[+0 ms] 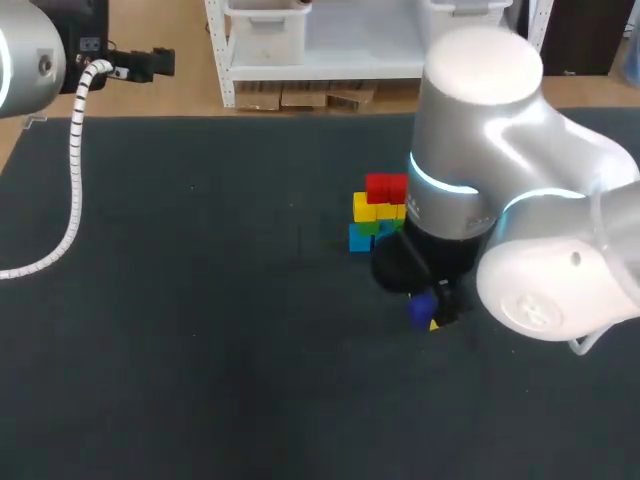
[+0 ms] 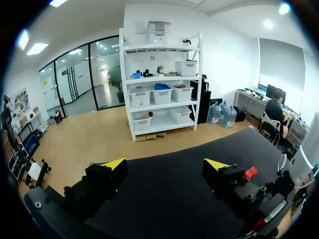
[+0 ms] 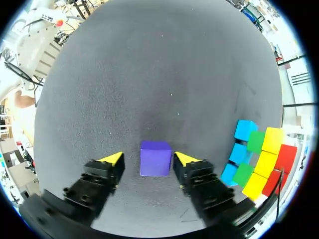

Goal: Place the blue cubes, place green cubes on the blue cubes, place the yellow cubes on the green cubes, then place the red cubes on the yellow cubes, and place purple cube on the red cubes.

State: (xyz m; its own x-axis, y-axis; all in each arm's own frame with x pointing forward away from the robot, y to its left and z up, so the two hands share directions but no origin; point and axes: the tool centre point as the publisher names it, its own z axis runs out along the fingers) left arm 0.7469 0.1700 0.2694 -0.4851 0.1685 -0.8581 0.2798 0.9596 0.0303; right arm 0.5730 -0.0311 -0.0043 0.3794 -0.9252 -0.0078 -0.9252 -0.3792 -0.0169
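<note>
A stepped stack of cubes stands at mid-table: blue cubes (image 1: 359,239) at the base, green (image 1: 367,227) on them, then yellow (image 1: 376,210), with red (image 1: 386,187) on top. From the right wrist the same stack (image 3: 259,159) lies off to one side of the fingers. The purple cube (image 3: 155,158) sits on the mat between the fingers of my right gripper (image 3: 148,158). A gap shows between the cube and one finger, while the other finger is almost against it. In the head view the purple cube (image 1: 422,306) peeks out under my right arm. My left gripper (image 2: 167,165) is open and empty, held high near the table's far edge.
The dark mat (image 1: 200,330) covers the whole table. My right arm's bulky wrist (image 1: 470,190) hangs over the area just right of the stack and hides part of it. My left arm's white cable (image 1: 75,170) hangs at the far left.
</note>
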